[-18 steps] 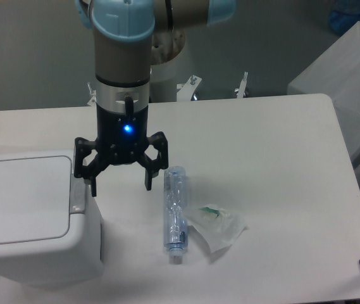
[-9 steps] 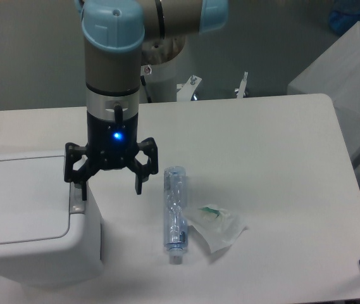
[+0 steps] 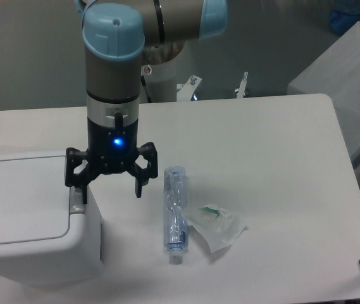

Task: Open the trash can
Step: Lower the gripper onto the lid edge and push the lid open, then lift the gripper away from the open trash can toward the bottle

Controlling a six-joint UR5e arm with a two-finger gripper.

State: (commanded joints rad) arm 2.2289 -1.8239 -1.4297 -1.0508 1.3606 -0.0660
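Hovering over the right rim of the large boxy white plastic trash can (image 3: 37, 218), the black two-finger gripper (image 3: 109, 183) has its fingers spread wide and holds nothing. Since a second ago the arm has travelled leftward, and in the last half second it has barely moved; one fingertip (image 3: 80, 192) now sits directly above the small grey push-button strip (image 3: 76, 205), where before it hung just to the strip's right. Judgement: the approach looks finished and a downward press on the strip is the next step; whether the tip already touches it cannot be told.

The can stands below and to the left of the fingers, on the white surface (image 3: 274, 158). Its flat white lid (image 3: 21, 196) is still shut and lies level. Corners are rounded, walls unmarked.

Right of the other finger lie a clear plastic bottle (image 3: 174, 213) on its side and a crumpled clear wrapper (image 3: 217, 226), both apart from the fingers.
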